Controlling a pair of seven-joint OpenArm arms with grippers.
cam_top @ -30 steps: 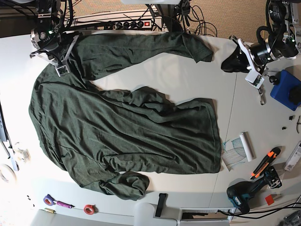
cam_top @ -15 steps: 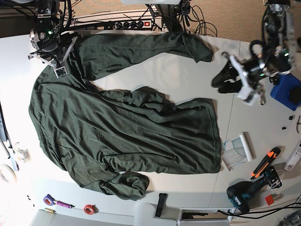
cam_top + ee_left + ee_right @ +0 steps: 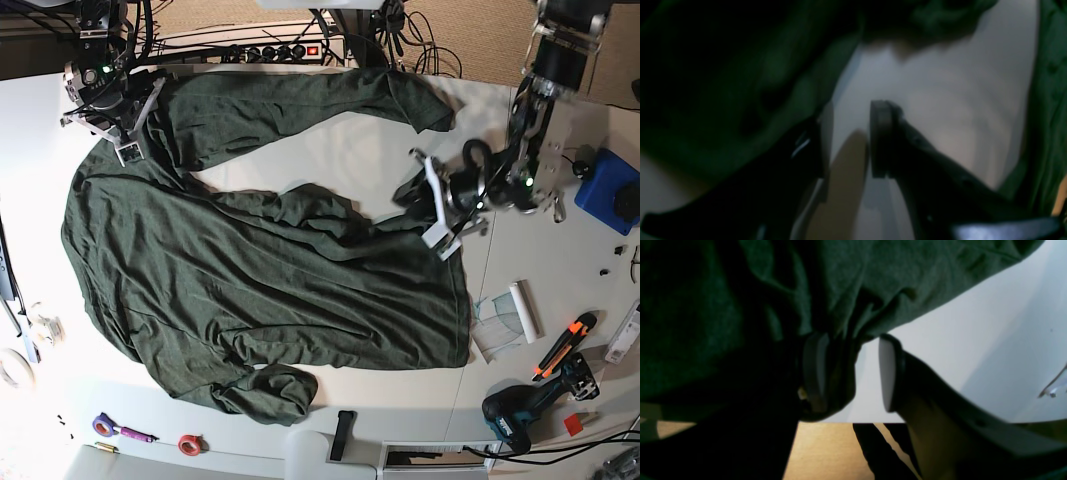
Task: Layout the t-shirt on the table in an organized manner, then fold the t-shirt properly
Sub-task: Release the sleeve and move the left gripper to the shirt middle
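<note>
The t-shirt [image 3: 260, 290] is lying rumpled across the counter [image 3: 330, 160]. The left gripper [image 3: 850, 133], centre right, and right gripper [image 3: 851, 373], upper left, are hovering at its edges, jaws parted, holding nothing. A shallow pinch risks slipping and dragging wrinkles.

Smeared throughout in the left wrist view: shirt [image 3: 740, 83] and left gripper [image 3: 846, 140], no sharp edges, folds unreadable. Lost in shadow at 9 o'clock of the right wrist view: one finger [image 3: 815, 373] of the right gripper [image 3: 850, 373], half under shirt; cannot tell whether touching it or merely covered. Cut off in the base view: blue box [image 3: 600, 185] at 3 o'clock, white ring [image 3: 10, 368] at 9 o'clock. Too small to name: black specks [image 3: 606, 270].
</note>
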